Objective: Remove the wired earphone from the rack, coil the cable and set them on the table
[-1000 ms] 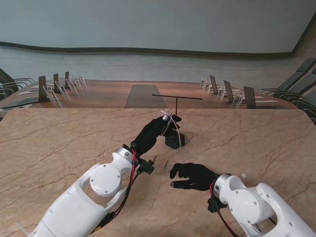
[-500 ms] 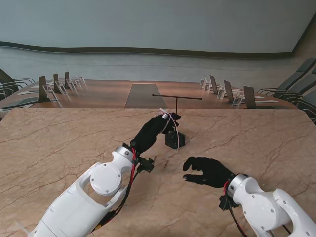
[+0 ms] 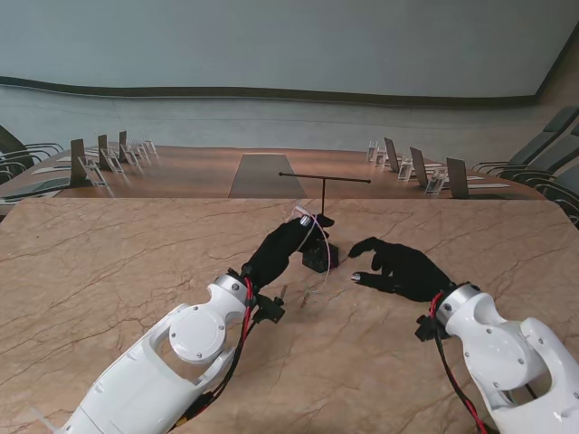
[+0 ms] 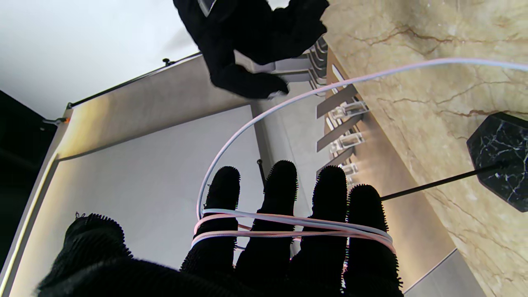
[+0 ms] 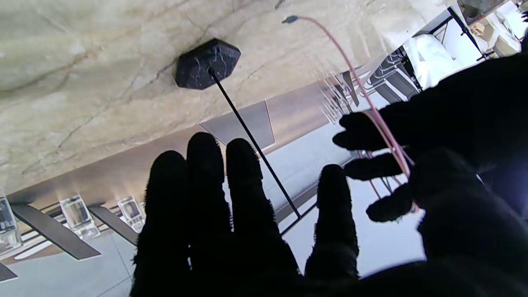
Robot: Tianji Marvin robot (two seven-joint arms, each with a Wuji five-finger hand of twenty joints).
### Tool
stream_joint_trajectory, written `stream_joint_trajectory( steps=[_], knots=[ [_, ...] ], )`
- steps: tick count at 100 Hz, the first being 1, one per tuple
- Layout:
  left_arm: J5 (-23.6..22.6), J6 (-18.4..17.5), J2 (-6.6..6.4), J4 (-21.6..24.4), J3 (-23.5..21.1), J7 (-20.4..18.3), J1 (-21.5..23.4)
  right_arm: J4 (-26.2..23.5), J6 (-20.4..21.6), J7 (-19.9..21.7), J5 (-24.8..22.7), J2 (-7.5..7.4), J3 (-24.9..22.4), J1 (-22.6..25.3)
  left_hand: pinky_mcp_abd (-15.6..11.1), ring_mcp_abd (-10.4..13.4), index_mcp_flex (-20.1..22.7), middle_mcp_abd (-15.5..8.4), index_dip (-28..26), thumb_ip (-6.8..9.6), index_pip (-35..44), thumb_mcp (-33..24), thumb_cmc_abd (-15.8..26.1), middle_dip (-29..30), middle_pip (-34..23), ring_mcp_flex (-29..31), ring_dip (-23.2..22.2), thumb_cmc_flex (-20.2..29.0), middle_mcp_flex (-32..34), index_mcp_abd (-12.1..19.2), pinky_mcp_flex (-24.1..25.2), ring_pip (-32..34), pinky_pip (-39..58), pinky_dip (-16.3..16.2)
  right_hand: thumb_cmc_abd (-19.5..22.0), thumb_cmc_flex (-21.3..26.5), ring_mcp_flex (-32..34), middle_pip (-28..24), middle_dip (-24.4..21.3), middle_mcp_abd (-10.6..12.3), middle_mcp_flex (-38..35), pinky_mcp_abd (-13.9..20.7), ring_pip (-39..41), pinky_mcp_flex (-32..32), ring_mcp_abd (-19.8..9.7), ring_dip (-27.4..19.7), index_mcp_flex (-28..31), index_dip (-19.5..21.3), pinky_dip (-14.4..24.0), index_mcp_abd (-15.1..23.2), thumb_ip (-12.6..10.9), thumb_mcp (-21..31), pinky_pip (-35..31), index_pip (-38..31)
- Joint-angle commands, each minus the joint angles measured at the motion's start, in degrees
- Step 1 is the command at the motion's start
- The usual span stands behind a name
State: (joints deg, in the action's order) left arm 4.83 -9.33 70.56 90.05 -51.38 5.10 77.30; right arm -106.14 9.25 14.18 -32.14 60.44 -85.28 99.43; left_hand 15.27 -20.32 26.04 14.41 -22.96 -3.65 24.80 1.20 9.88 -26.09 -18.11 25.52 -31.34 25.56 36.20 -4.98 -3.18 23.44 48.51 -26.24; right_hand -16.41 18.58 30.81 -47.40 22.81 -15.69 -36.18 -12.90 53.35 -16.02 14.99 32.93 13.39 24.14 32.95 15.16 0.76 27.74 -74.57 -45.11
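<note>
The earphone cable [image 4: 288,225] was already off the rack [image 3: 323,212] and looped in a few turns around the four extended fingers [image 4: 278,198] of the left hand [image 3: 282,246], which served as a spool rather than clenching on it. A free length [image 4: 264,119] arced away from the loops toward the table [image 3: 118,262], and in the right wrist view it ended in a small plug [image 5: 290,19] hanging near the marble surface.

The right hand [image 3: 403,268] sat at about four o'clock from the rack's dark stone base [image 3: 318,257], well apart from the cable, its fingers [image 5: 206,173] spread and holding nothing.

The main risk seemed to be the loops sliding off the straight fingertips if the left hand tilted or the free length was tugged, since nothing visibly pinned them. The loose tail could also have snagged on the rack's thin upright [image 5: 251,142], which stood just beside the wrapped fingers, and dragged the light stand over. A reach by the right hand across the base could have knocked it too.

The earbuds themselves could not be made out in any view. The left thumb was in plain view, held apart from the fingers and not clamping the turns. From the stand camera the cable was only a faint pale line [image 3: 314,224].
</note>
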Motion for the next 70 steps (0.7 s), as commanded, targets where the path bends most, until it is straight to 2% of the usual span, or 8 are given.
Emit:
stream_joint_trajectory(
  steps=[1,6,15,18,31,43,70],
  knots=[
    [0.3,0.1,0.30,-0.2,0.2,-0.4,0.5,0.4,0.3,-0.3,0.4,0.29,0.5,-1.2,-0.4,2.4,-1.1,-0.2,-0.7,0.59,-1.8,1.1,0.2,0.8,1.4,-1.0,0.7,-0.8,-1.6,5.6,1.0,-0.7,-2.0,1.1,1.0,-4.1,2.7,-2.1,1.1,-1.1,-2.6,-0.3,3.6,-1.8,2.5,1.3,-3.1,-1.5,1.7,2.8,2.2,-1.0,-4.4,1.2],
    [0.7,0.1,0.22,-0.2,0.3,-0.8,0.6,1.1,0.6,-0.3,1.0,0.30,1.0,-2.0,-0.8,2.6,-1.5,-0.3,-0.8,0.59,-2.1,1.1,0.2,1.1,1.7,-1.2,1.1,-1.0,-1.8,6.1,1.0,-1.2,-2.8,1.5,0.8,-6.5,4.9,-3.0,1.4,-1.2,-4.0,-0.9,4.9,-3.7,2.9,1.6,-4.7,-3.3,1.7,3.8,2.5,-0.1,-6.3,1.4],
    [0.9,0.3,0.10,-0.3,0.4,-1.4,0.6,2.4,0.5,-0.2,2.5,0.35,2.2,-3.4,-1.5,3.0,-1.9,-0.3,-1.0,0.61,-2.4,1.1,0.2,1.6,2.1,-1.6,1.6,-1.2,-2.3,6.8,1.3,-1.9,-3.8,2.0,0.9,-8.9,8.1,-4.1,1.7,-1.3,-6.6,-2.2,6.5,-6.4,4.0,2.0,-5.5,-4.2,2.3,4.2,2.7,0.0,-8.9,1.7],
    [0.9,0.3,0.08,-0.4,0.5,-1.5,0.6,3.0,0.7,-0.3,3.1,0.40,2.7,-3.9,-1.7,3.2,-2.0,-0.5,-1.0,0.63,-2.6,1.1,0.2,1.8,2.2,-1.6,1.9,-1.4,-2.5,7.2,1.3,-2.2,-4.5,2.4,0.5,-10.5,9.4,-4.3,1.8,-1.3,-7.5,-2.6,7.1,-7.5,4.2,2.0,-5.5,-5.5,1.9,4.6,2.9,1.9,-10.0,1.5],
    [1.1,0.3,-0.01,-0.6,0.7,-2.1,0.6,4.9,0.6,-0.4,5.9,0.58,4.5,-5.6,-2.6,3.7,-2.4,-0.8,-1.1,0.64,-3.0,1.2,0.2,2.1,2.4,-2.0,2.4,-1.7,-2.9,8.1,1.5,-2.9,-5.4,2.8,0.6,-12.4,11.6,-4.8,1.8,-1.5,-9.2,-3.6,7.8,-9.4,4.9,2.1,-5.0,-6.2,2.0,5.1,2.9,2.4,-11.5,1.8],
    [1.4,0.4,-0.05,-0.7,0.9,-2.4,0.5,6.1,0.2,-0.8,7.8,0.82,5.6,-6.4,-3.3,3.9,-3.1,-0.9,-1.1,0.70,-3.7,1.1,0.1,2.6,2.7,-2.4,2.9,-2.0,-3.4,8.5,1.7,-3.6,-6.9,3.5,0.4,-12.4,11.9,-4.8,1.8,-1.7,-9.4,-3.9,7.9,-9.8,5.2,2.1,-4.4,-6.5,1.9,5.7,2.8,3.1,-11.8,2.1],
    [1.9,0.4,0.11,-0.9,1.2,-2.4,0.4,7.7,0.0,-1.3,12.8,1.29,6.8,-7.1,-4.6,4.2,-3.6,-0.7,-1.3,0.73,-4.2,1.1,0.0,2.9,3.1,-3.0,3.4,-2.3,-4.1,10.0,2.1,-4.4,-8.5,4.1,-0.3,-10.5,13.1,-6.1,2.3,-2.4,-10.4,-4.4,9.8,-10.8,6.2,2.8,-5.0,-7.1,2.3,9.9,2.8,3.4,-13.9,2.0]
  ],
)
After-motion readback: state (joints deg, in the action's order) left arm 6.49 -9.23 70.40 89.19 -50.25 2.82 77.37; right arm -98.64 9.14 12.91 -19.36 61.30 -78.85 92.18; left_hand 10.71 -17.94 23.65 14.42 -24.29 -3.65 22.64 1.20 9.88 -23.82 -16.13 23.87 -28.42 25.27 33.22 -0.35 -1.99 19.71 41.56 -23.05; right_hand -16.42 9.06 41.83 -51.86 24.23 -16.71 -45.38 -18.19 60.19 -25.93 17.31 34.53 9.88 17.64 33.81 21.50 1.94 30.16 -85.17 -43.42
